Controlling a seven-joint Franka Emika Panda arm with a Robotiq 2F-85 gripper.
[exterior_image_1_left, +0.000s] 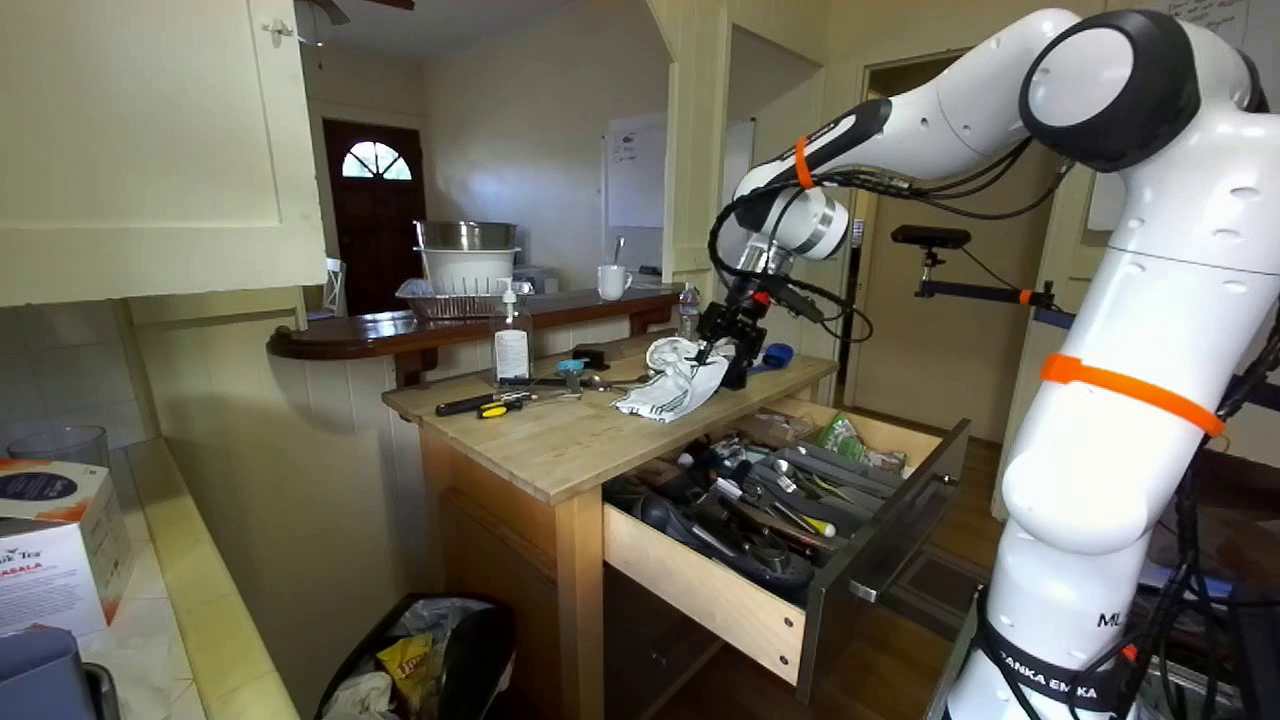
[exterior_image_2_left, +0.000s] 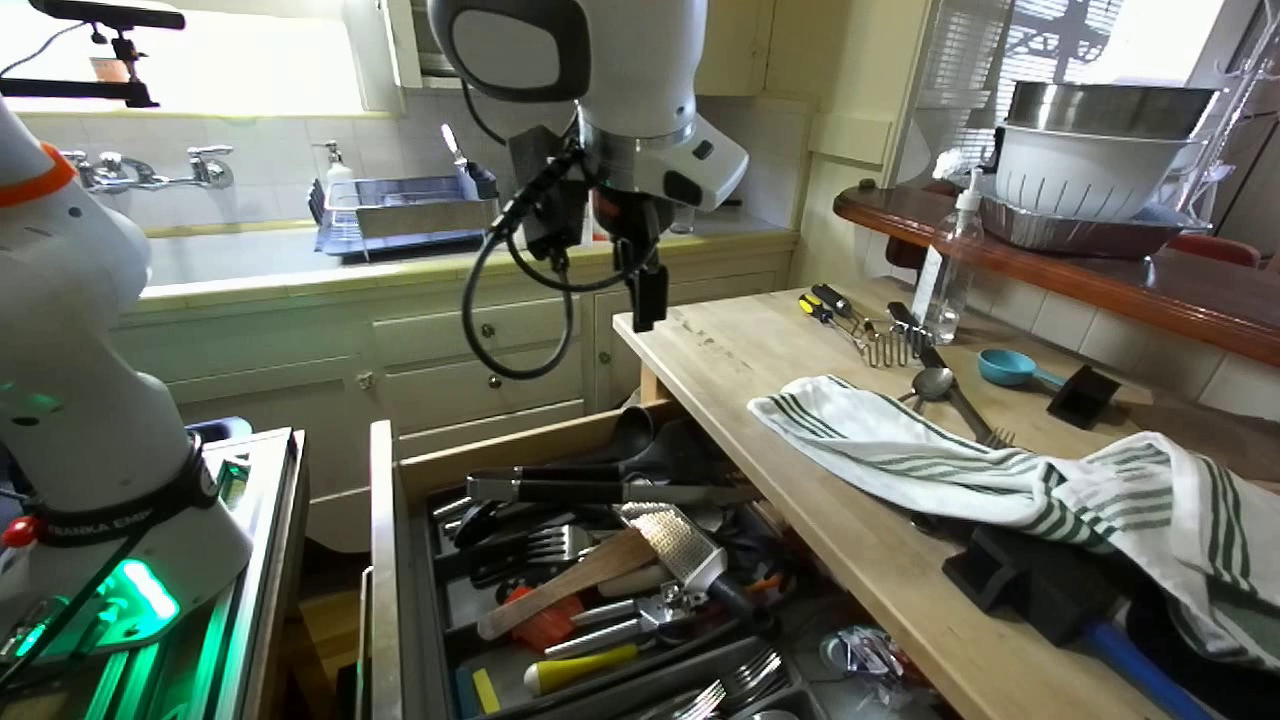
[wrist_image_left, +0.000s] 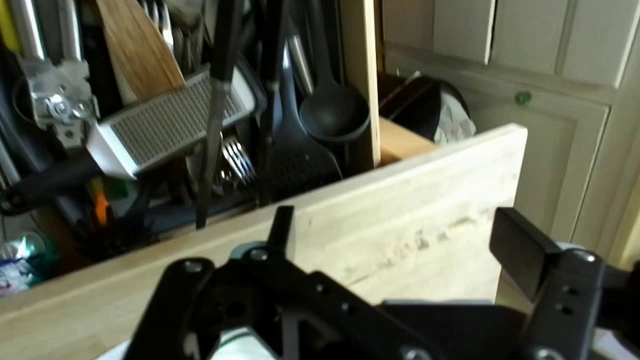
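The gripper (wrist_image_left: 395, 220) hangs over the wooden countertop (exterior_image_2_left: 720, 350), its fingers (wrist_image_left: 522, 250) well apart with open room between them. The green-striped dish towel (exterior_image_2_left: 1050, 490) lies rumpled on that countertop, near the long edge past which the pulled-out utensil drawer (exterior_image_1_left: 700, 590) juts.

You have a white cloth towel (exterior_image_2_left: 1010, 500) with dark green stripes, loosely crumpled. It lies on the wooden counter (exterior_image_2_left: 740, 335). In an exterior view, you see its narrower end far left and its wider, folded end near right, heaped higher.
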